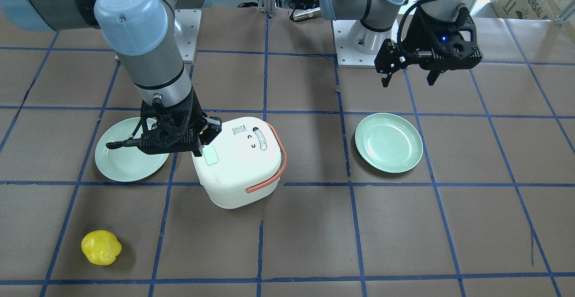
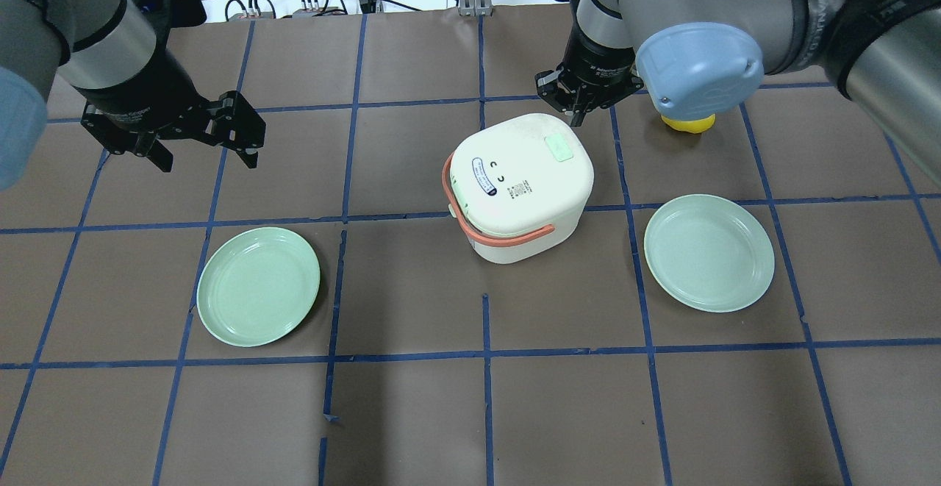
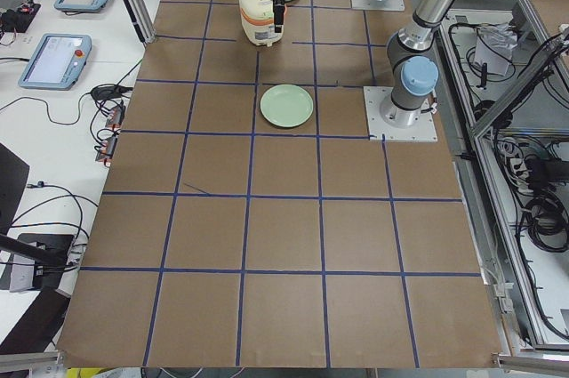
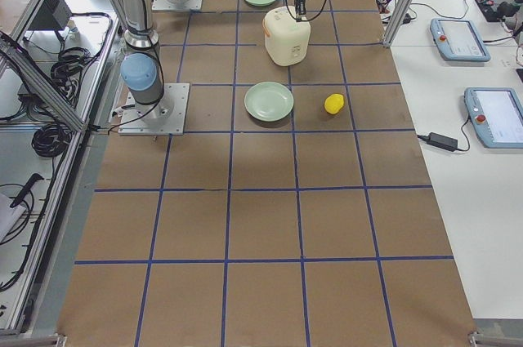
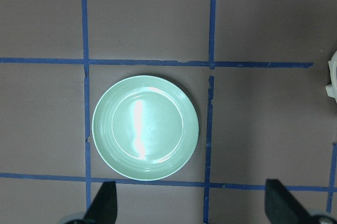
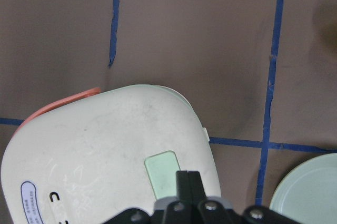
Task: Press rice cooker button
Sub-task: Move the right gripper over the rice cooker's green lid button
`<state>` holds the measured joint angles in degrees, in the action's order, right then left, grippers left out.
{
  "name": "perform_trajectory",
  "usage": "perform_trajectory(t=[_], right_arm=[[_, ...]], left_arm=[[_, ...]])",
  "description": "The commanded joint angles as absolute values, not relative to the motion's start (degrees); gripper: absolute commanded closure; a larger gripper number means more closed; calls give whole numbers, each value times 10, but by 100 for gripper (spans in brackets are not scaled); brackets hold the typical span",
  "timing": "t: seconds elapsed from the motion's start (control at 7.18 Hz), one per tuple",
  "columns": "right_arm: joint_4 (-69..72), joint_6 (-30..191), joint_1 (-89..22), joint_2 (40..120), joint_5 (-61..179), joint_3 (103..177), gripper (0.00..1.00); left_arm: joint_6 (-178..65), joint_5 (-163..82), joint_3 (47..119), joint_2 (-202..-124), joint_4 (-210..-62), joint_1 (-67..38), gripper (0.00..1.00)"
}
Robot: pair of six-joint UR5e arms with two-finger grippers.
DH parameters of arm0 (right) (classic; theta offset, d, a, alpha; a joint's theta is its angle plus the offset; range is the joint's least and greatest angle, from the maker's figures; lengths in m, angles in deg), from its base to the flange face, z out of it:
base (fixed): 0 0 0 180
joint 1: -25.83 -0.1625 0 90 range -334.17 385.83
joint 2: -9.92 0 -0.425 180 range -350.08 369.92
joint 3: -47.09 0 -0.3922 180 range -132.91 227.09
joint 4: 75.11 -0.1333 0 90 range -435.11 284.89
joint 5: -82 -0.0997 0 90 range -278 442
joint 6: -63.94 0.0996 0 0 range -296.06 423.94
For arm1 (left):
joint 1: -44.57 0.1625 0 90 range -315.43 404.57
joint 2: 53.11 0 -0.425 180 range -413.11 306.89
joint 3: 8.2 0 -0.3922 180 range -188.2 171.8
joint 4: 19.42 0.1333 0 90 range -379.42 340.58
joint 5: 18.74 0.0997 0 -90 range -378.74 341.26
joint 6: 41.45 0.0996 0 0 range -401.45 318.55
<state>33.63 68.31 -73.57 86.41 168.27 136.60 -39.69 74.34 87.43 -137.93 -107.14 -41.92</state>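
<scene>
The white rice cooker (image 1: 238,162) with an orange handle stands mid-table and also shows in the overhead view (image 2: 522,177). Its pale green button (image 6: 162,168) sits on the lid near one corner (image 2: 560,148). My right gripper (image 6: 187,179) is shut, fingers pressed together, pointing down right at the button's edge (image 1: 198,149); I cannot tell whether it touches. My left gripper (image 2: 206,159) is open and empty, hovering high over a green plate (image 5: 145,127), far from the cooker.
A second green plate (image 2: 709,252) lies beside the cooker on my right side. A yellow fruit-like object (image 1: 101,247) lies farther out on that side, partly hidden by my right arm in the overhead view. Blue tape lines grid the brown table.
</scene>
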Motion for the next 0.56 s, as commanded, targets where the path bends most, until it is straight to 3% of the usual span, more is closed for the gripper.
perform_trajectory(t=[0.0,0.42], right_arm=[[348,683,-742,855,1683,1367,95],[355,683,-744,852,1683,1374,95]], left_arm=[[-397,743,874,-1379,-1071,-419,0],[-397,743,874,-1379,-1071,-419,0]])
